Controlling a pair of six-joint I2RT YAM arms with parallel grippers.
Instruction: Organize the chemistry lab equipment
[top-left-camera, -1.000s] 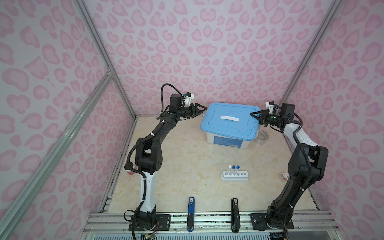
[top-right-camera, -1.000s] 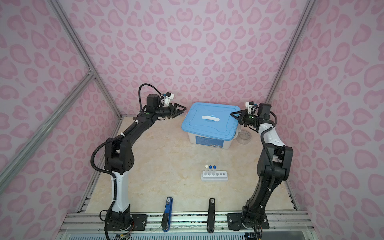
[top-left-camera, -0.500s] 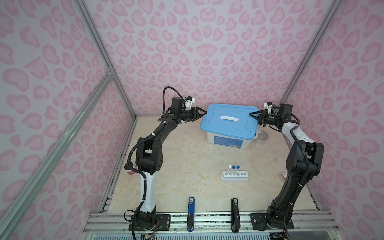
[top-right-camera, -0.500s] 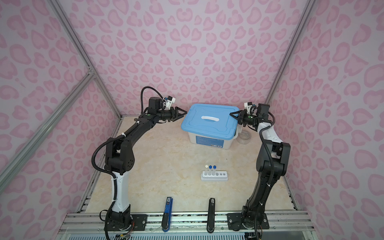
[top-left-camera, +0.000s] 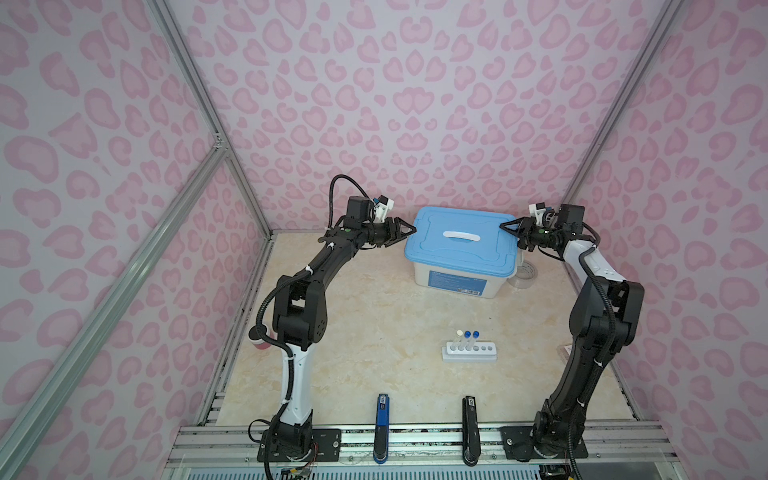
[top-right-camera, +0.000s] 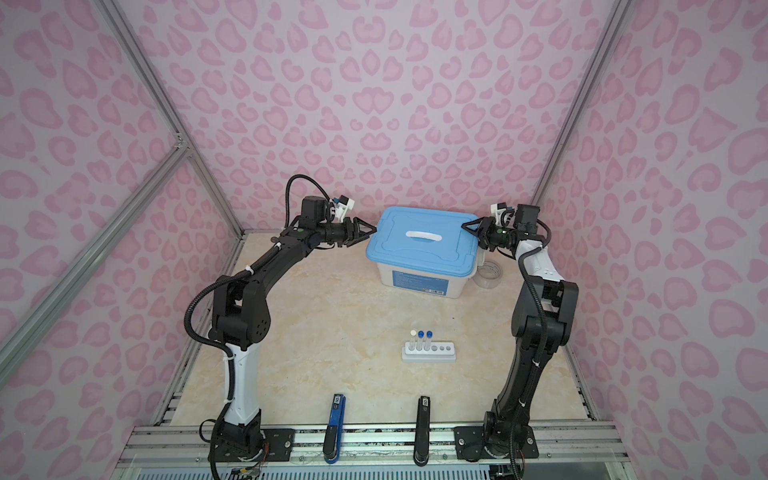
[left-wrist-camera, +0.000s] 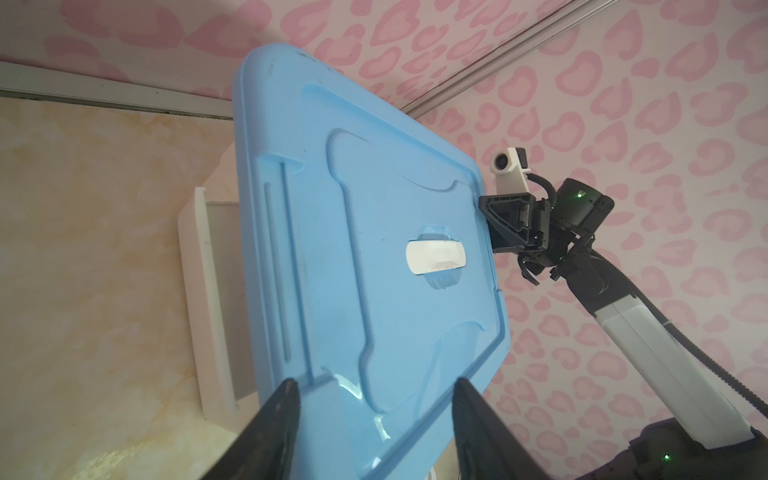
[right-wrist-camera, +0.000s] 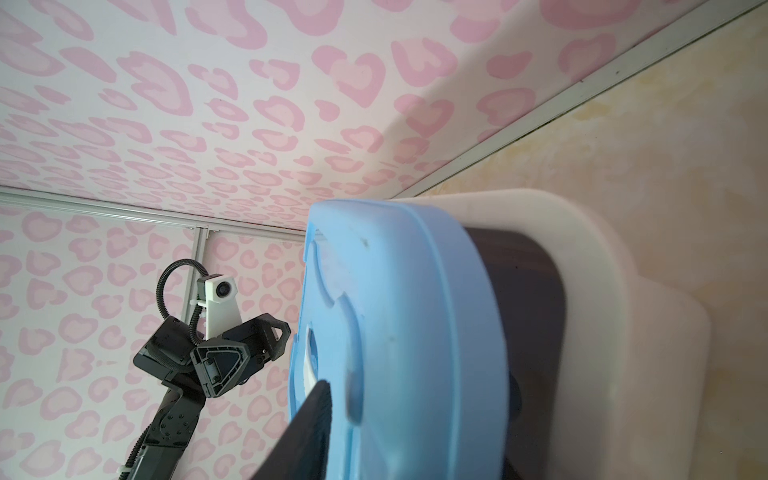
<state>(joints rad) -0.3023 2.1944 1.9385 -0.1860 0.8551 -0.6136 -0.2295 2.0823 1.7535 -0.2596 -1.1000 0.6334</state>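
You see left gripper (top-left-camera: 405, 233) parted, empty, at the blue lid (top-left-camera: 461, 249) left edge | right gripper (top-left-camera: 510, 235) straddling its right rim, grip cannot be told | white rack (top-left-camera: 469, 353) with three capped tubes (top-left-camera: 467, 338) stands on the bench (top-left-camera: 353, 311), well in front.

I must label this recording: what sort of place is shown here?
Likely a robot test cell, not a real laboratory: a left arm and right arm bolted to a metal rail, pink patterned walls closing it in, and a small tube rack.
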